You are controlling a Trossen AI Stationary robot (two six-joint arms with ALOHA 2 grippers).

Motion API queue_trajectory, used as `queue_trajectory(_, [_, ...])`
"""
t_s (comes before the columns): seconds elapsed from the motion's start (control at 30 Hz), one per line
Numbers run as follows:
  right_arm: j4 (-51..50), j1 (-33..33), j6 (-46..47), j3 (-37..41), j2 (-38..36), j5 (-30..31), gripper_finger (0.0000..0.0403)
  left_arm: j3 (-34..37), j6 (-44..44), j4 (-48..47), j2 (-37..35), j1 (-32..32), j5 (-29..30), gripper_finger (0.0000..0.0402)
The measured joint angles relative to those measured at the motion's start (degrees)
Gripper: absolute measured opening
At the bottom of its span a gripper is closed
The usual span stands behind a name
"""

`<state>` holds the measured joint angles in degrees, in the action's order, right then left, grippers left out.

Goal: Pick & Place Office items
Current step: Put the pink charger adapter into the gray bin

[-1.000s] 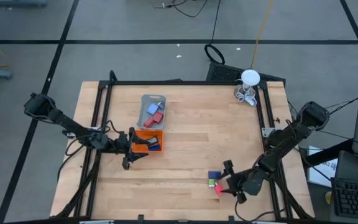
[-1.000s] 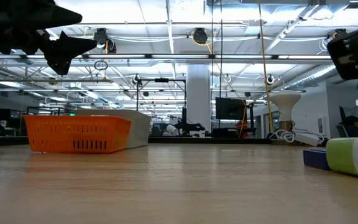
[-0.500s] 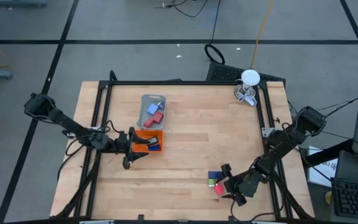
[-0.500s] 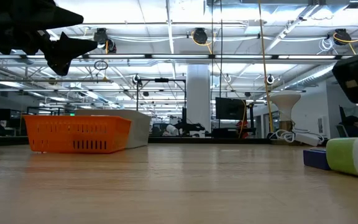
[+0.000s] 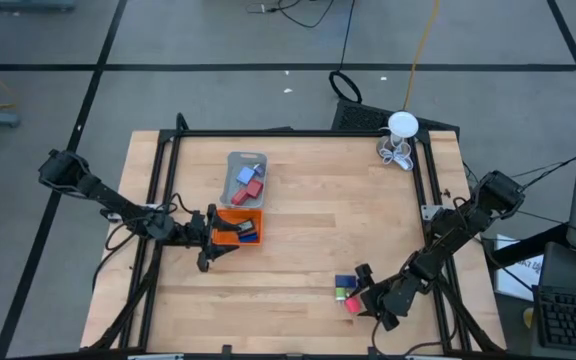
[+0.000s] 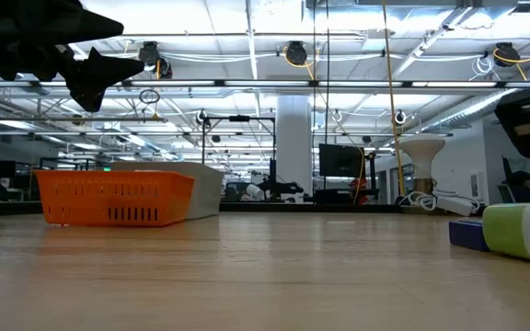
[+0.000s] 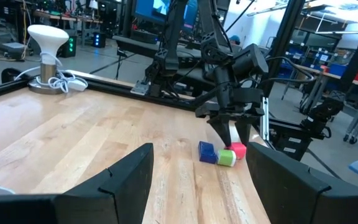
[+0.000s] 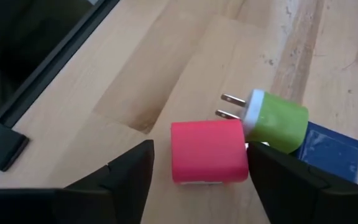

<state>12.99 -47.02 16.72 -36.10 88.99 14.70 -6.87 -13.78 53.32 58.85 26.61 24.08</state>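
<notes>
Pink squarish block [image 8: 207, 151], rounded corners

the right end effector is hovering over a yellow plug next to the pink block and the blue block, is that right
Not quite. The rounded plug with two metal prongs is green, not yellow, as the right wrist view shows. It does lie beside the pink block and blue block, under the right end effector.
</notes>
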Motion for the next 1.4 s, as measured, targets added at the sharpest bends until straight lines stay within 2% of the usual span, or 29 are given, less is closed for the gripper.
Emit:
queue_trajectory(0.47, [-0.8,0.5,-1.0,0.0,2.7,0.1,0.0205,0.0,0.1,0.0,0.0,0.0,1.6,0.0255])
queue_trajectory(0.7, [-0.6,0.9,-3.4,0.0,2.1,0.2,0.0168,0.0,-0.1,0.0,0.0,0.0,2.1,0.0255])
queue_trajectory(0.87, [-0.4,1.0,-5.5,0.0,1.5,0.5,0.0169,0.0,-0.2,-0.1,0.0,0.0,2.1,0.0255])
queue_trajectory(1.03, [0.3,0.9,-7.2,0.0,1.4,2.0,0.0174,0.0,-0.2,-0.2,0.0,0.0,2.1,0.0255])
queue_trajectory(1.17, [0.5,1.0,-8.3,0.0,-0.2,3.8,0.0166,0.0,-0.9,3.3,0.0,0.0,3.0,0.0255])
queue_trajectory(1.4, [-1.2,1.7,-11.0,0.0,-7.5,10.7,0.0173,-0.1,-4.3,7.2,0.0,0.0,3.1,0.0255])
